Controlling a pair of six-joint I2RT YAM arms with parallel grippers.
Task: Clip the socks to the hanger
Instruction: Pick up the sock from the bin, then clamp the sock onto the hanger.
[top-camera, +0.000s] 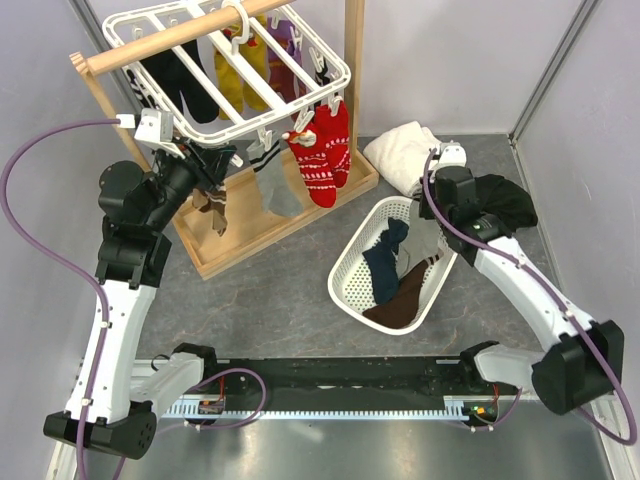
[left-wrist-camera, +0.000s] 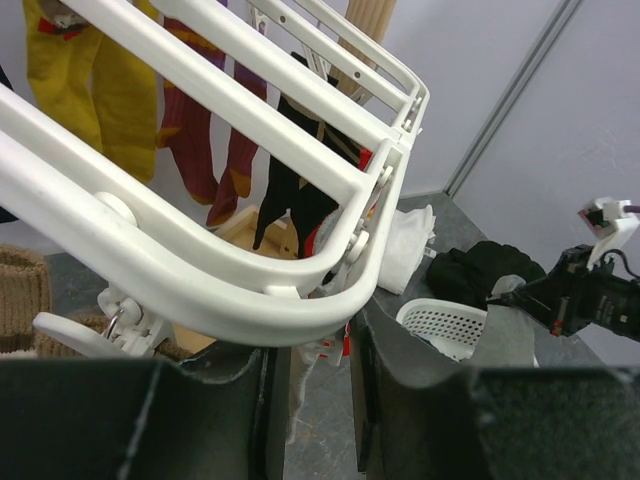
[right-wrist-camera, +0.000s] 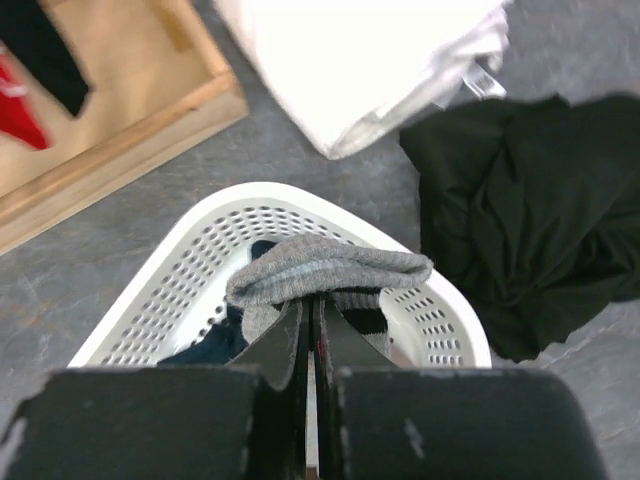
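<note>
Your right tool (right-wrist-camera: 308, 318) is clamped tight on the folded cuff of a grey sock (right-wrist-camera: 330, 268), held over the basket (right-wrist-camera: 170, 290). That grip by the cuff suits carrying it to a clip next. Farther out, your left tool (left-wrist-camera: 312, 365) sits under the near corner of the hanger (left-wrist-camera: 250, 295), jaws a little apart, with a white peg (left-wrist-camera: 322, 350) hanging in the gap. Whether they squeeze it is unclear, but readying a peg would explain the pose. Beyond, the red pair (top-camera: 322, 152) already hangs clipped.
</note>
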